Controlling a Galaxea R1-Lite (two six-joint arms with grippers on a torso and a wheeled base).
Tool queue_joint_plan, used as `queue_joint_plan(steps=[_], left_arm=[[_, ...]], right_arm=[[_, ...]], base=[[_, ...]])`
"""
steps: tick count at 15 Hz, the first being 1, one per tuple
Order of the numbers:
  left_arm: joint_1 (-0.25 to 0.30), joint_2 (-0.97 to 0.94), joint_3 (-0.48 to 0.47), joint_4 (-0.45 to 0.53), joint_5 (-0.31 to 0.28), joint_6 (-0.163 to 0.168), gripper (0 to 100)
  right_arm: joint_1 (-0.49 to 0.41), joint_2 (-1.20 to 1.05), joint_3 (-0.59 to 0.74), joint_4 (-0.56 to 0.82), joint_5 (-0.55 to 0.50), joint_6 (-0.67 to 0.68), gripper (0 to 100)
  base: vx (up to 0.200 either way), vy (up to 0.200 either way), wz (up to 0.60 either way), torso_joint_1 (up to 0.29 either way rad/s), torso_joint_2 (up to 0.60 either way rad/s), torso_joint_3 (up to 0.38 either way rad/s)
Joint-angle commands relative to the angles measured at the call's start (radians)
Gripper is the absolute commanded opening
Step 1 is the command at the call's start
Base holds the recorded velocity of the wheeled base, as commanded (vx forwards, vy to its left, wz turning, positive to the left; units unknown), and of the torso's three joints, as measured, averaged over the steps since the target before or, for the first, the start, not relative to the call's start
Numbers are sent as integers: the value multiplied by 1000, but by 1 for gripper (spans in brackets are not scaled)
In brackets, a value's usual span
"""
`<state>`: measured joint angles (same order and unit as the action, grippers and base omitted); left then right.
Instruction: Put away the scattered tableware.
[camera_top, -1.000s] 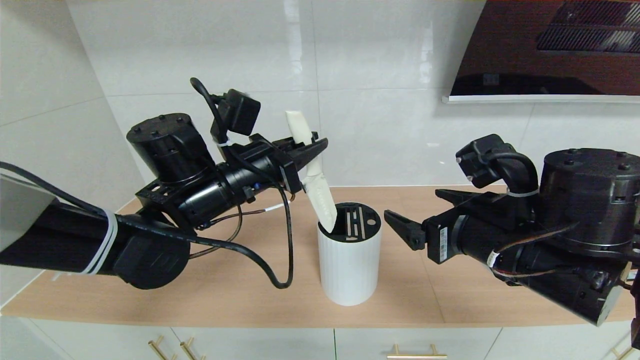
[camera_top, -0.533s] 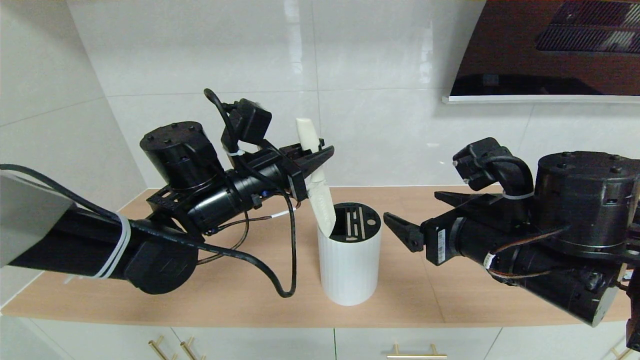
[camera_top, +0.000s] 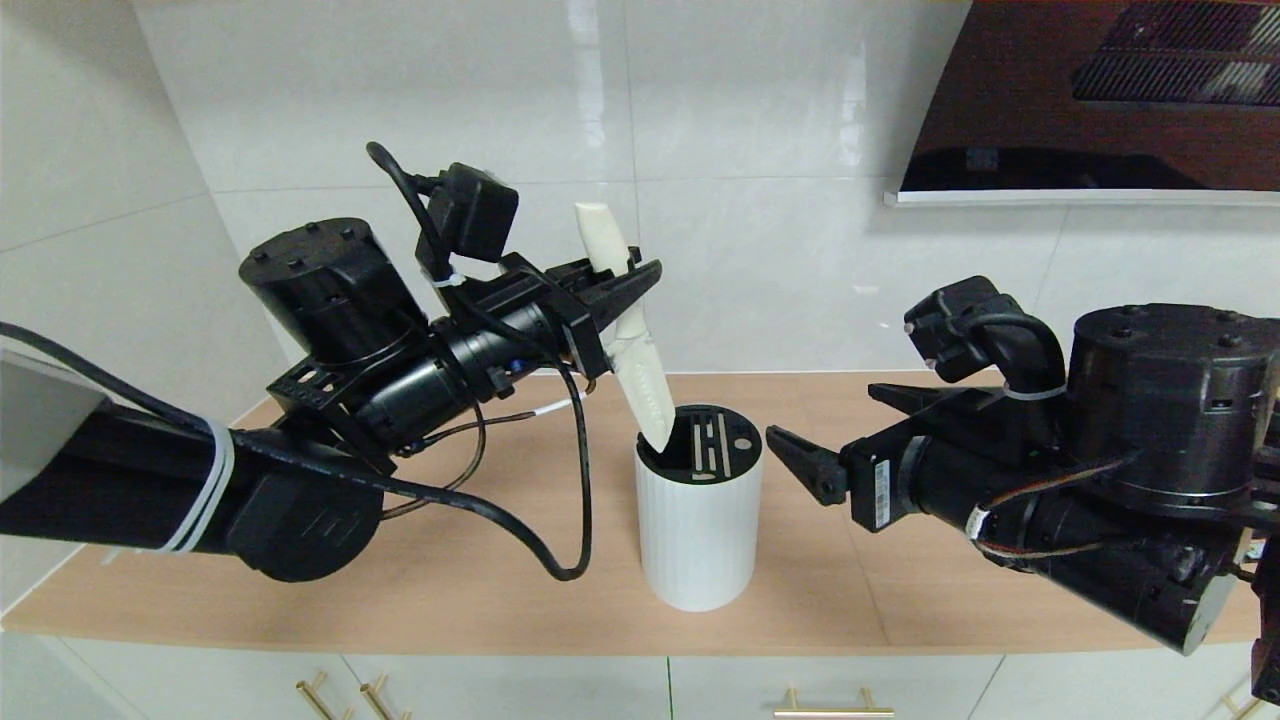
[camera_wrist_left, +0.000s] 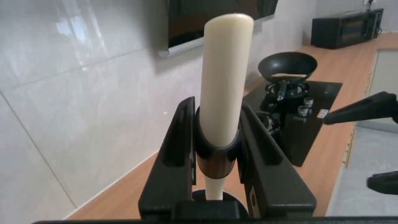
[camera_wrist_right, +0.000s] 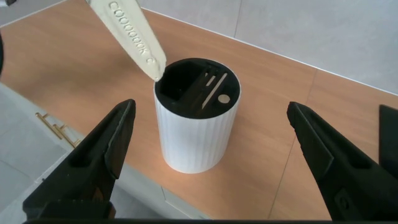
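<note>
A white ribbed utensil holder (camera_top: 698, 530) with a black slotted top stands on the wooden counter (camera_top: 470, 590). My left gripper (camera_top: 625, 290) is shut on a cream-handled white knife (camera_top: 645, 395), held point down and tilted. The tip sits at the near-left opening of the holder's top. In the left wrist view the knife handle (camera_wrist_left: 227, 74) stands up between the fingers of the left gripper (camera_wrist_left: 219, 124). My right gripper (camera_top: 821, 410) is open, level with the holder's top and just to its right. From the right wrist, the open right gripper (camera_wrist_right: 209, 107) frames the holder (camera_wrist_right: 196, 143) and the knife blade (camera_wrist_right: 127, 34).
A tiled wall rises close behind the counter, and a dark range hood (camera_top: 1090, 100) hangs at the upper right. Farther along the counter are a stove (camera_wrist_left: 298, 106) with a black frying pan (camera_wrist_left: 287, 62). Cabinet doors with brass handles (camera_top: 835, 708) run below the front edge.
The left arm dipped and then rose again, lifting the knife a little so its tip now sits higher at the holder's opening. The right arm has barely moved.
</note>
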<state>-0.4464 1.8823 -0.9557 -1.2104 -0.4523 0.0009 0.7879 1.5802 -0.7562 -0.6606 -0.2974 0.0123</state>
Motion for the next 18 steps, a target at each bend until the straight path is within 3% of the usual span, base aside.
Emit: queue_joint_plan(steps=[1,5,18], left_arm=[[0,69,-29,-32,0,-5,0],[0,132,-44,-69,0,-18,0],[-29,182,-6,-97,1,-5,0]], right_arm=[[1,1,0,-1,0,0,100],[1,1,0,-1,0,0,100],[1,-3,8,-1,-3,-2,100]], base=[[0,0,0,0,0,0],[0,0,0,0,0,0],[0,0,0,0,0,0]])
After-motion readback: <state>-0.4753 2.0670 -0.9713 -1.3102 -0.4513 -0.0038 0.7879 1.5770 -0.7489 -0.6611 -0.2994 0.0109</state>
